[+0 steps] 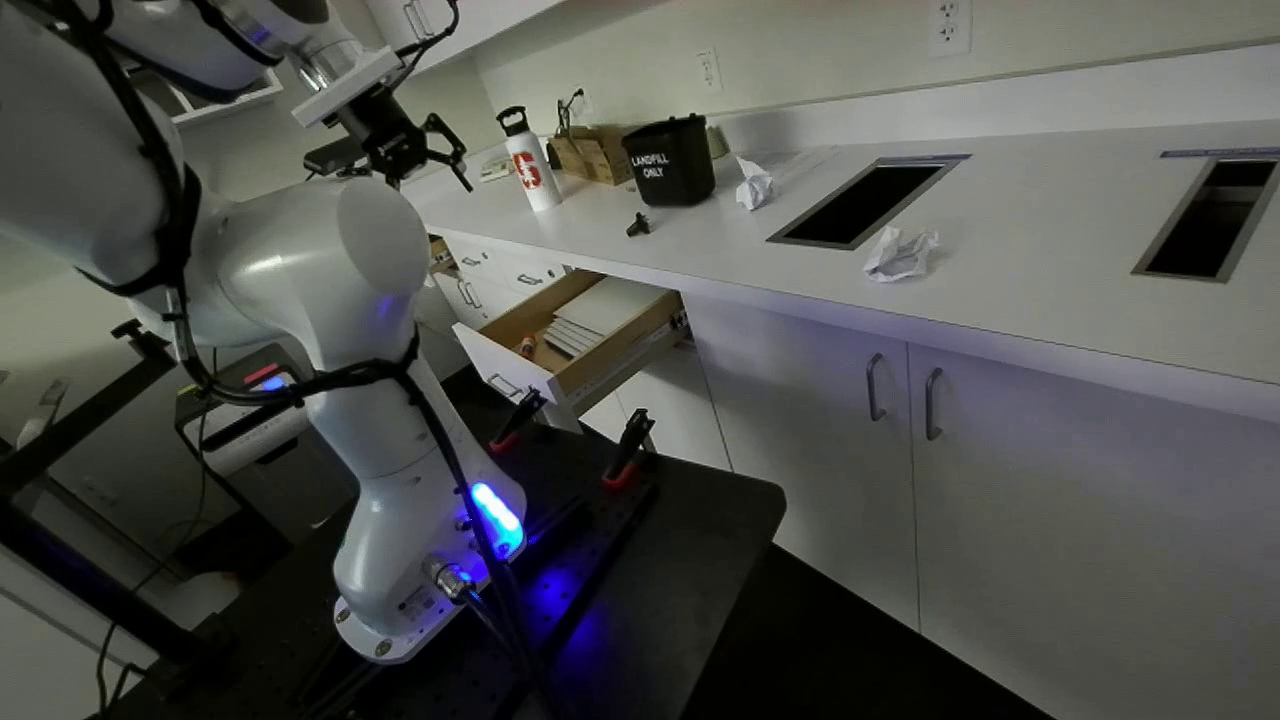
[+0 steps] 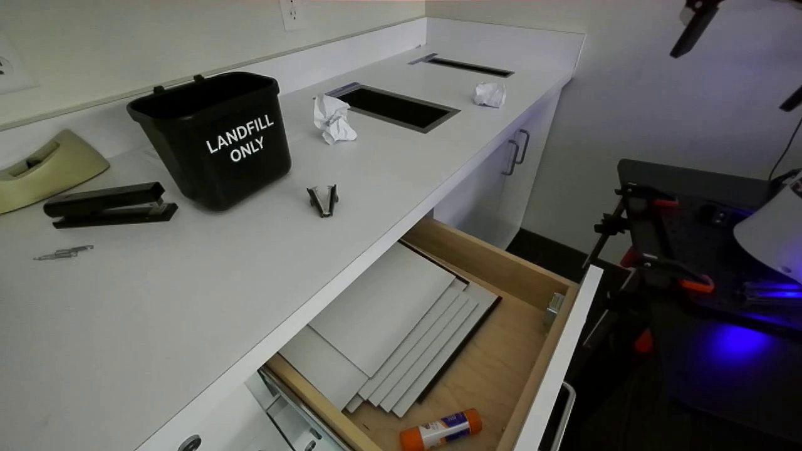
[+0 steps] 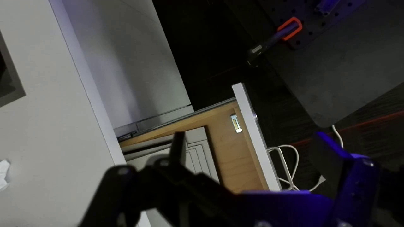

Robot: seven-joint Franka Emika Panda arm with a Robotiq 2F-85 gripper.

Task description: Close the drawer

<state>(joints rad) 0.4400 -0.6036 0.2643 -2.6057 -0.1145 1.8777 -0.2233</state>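
I count one robot arm (image 1: 320,265), one gripper (image 3: 249,135) with two fingers (image 3: 177,148), and one counter (image 2: 207,300) bearing two rectangular openings (image 1: 868,203), two crumpled papers (image 2: 334,119), one black bin (image 2: 219,150), one white bottle (image 1: 533,172), one stapler (image 2: 106,202), one staple remover (image 2: 325,210) and one tape dispenser (image 2: 62,166). Two tall cabinet doors (image 1: 800,420) below the openings have one handle (image 1: 930,405) each. One drawer (image 2: 498,351) holds one glue stick (image 2: 442,430) and a stack of white panels (image 2: 382,313), too overlapped for me to number surely.
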